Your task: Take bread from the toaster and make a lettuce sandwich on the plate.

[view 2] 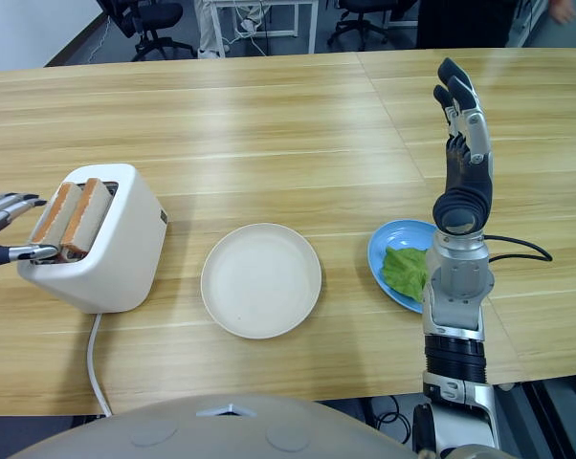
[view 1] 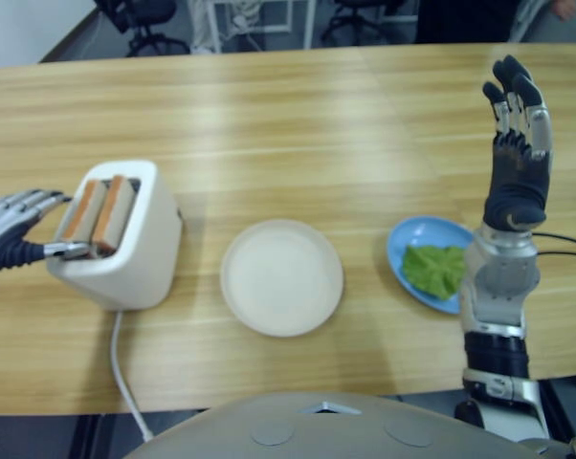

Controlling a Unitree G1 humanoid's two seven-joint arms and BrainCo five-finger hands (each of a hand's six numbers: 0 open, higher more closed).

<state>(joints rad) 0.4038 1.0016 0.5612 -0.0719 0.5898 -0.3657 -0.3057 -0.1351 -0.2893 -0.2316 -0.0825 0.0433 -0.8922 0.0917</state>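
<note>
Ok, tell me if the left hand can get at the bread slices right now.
Probably yes: the left hand sits right beside the toaster, and both bread slices stand proud, uncovered.

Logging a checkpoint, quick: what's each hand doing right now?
Left hand: open, beside the bread in the toaster, holding nothing.
Right hand: open, raised, empty.

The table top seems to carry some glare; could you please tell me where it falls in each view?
Left eye view: a pale sheen crosses the far table behind the plate; right eye view: the brightest patch lies mid-table, behind the plate.
</note>
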